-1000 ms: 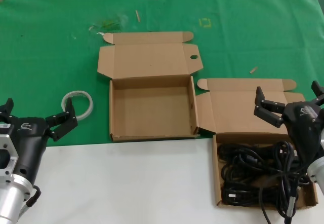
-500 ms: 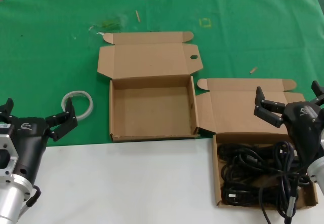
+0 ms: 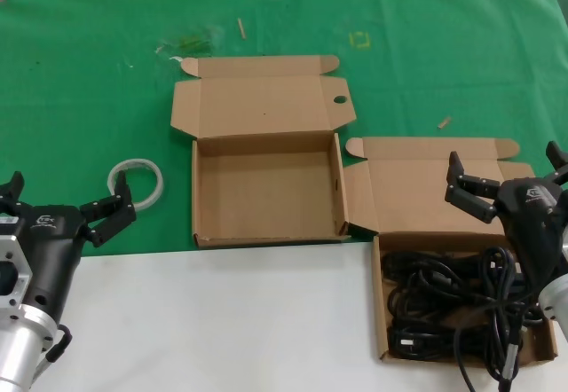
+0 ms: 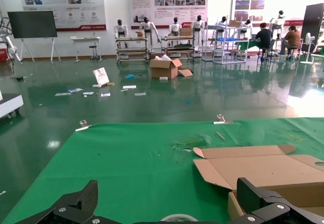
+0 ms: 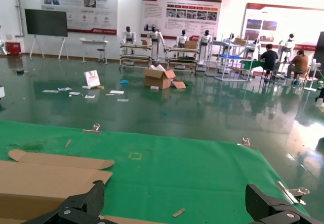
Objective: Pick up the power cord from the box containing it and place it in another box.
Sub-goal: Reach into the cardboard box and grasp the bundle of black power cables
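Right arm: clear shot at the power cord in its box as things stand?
Probably yes. The right end effector hovers open above the cord's box, whose lid is folded back, so the power cord lies exposed with nothing over it. The cord is a loose tangle, so a clean grasp is less certain.

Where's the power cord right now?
In the head view, the power cord lies coiled inside the box containing it at the robot's near right, just below the open right pincer; another box sits empty to its left.
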`<state>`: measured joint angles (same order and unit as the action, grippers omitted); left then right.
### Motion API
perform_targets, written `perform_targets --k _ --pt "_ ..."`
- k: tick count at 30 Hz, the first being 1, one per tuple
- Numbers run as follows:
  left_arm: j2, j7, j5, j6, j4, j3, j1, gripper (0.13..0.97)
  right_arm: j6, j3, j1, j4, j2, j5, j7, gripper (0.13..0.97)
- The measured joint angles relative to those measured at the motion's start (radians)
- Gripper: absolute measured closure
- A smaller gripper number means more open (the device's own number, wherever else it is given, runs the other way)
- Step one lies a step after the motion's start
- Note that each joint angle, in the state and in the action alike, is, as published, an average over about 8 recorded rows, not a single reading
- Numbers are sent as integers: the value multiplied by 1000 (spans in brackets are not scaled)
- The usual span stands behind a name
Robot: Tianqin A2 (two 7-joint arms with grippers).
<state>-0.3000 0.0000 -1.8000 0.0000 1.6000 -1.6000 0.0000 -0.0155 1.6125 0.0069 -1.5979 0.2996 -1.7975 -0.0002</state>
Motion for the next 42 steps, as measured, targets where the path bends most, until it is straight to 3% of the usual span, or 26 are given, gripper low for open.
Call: perform_targets --k 42 --pt "0 0 0 0 0 0 0 132 0 0 0 0 0 0 0 129"
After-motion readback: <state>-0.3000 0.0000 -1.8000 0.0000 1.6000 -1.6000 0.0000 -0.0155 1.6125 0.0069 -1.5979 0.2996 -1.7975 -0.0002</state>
